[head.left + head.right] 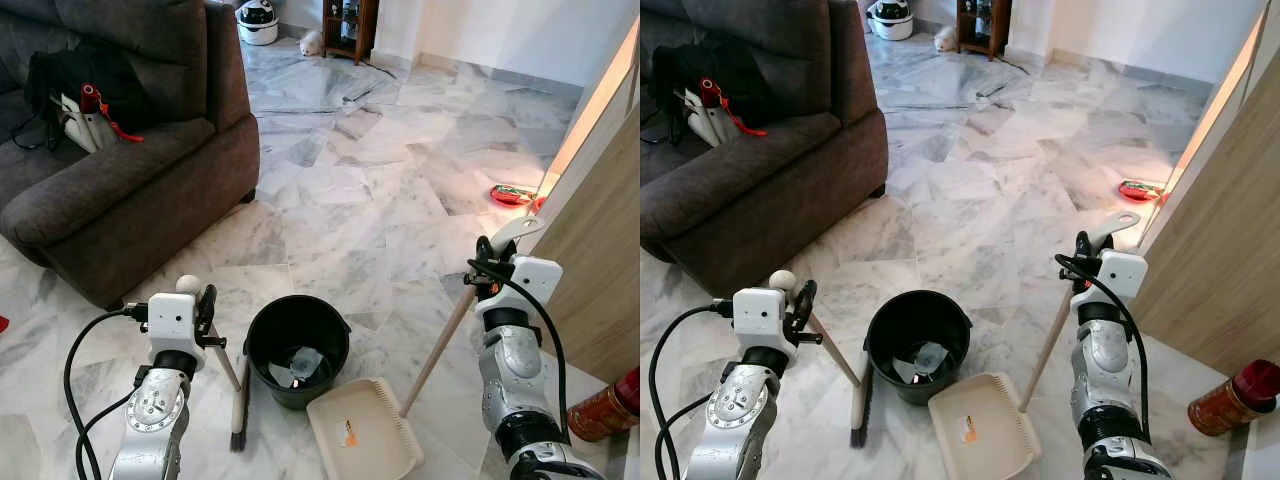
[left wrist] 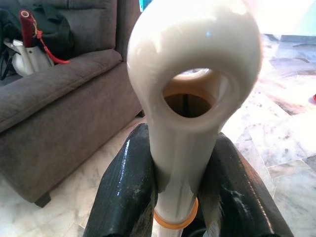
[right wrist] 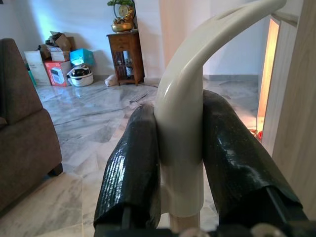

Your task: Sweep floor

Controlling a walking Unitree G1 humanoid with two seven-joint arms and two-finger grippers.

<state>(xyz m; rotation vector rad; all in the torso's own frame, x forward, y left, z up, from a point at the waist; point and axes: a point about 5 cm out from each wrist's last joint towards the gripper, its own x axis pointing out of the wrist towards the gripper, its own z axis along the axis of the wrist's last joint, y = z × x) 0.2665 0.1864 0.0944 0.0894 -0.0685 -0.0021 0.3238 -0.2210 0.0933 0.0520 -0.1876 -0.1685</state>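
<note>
A broom (image 1: 238, 400) stands on the floor just left of a black bucket (image 1: 298, 350), bristles down, its thin handle slanting up to the left. The left gripper (image 2: 180, 197) holds the cream looped top of that handle, both black fingers (image 2: 126, 187) pressed against its sides. A cream dustpan (image 1: 362, 432) lies flat on the floor in front of the bucket and to its right, touching or nearly touching its base, with a small orange scrap on its tray. Its long wooden handle rises to the right, ending in a curved cream grip clamped between the fingers of the right gripper (image 3: 180, 163). The bucket holds some pale crumpled rubbish at the bottom.

The floor (image 1: 400, 180) is glossy grey-white marble in large veined tiles, bright with reflected light farther back. A dark grey sofa (image 1: 130, 170) fills the left side, with a black bag and a white and red object on its seat. A light wooden panel (image 1: 600, 230) runs along the right; a red item (image 1: 512, 194) lies on the floor beside its far edge, and a brown jar (image 1: 605, 408) with a red lid lies near its base. At the far end of the room stand a small wooden cabinet (image 3: 123, 57), a white appliance (image 1: 258, 20) and some boxes (image 3: 52, 66).
</note>
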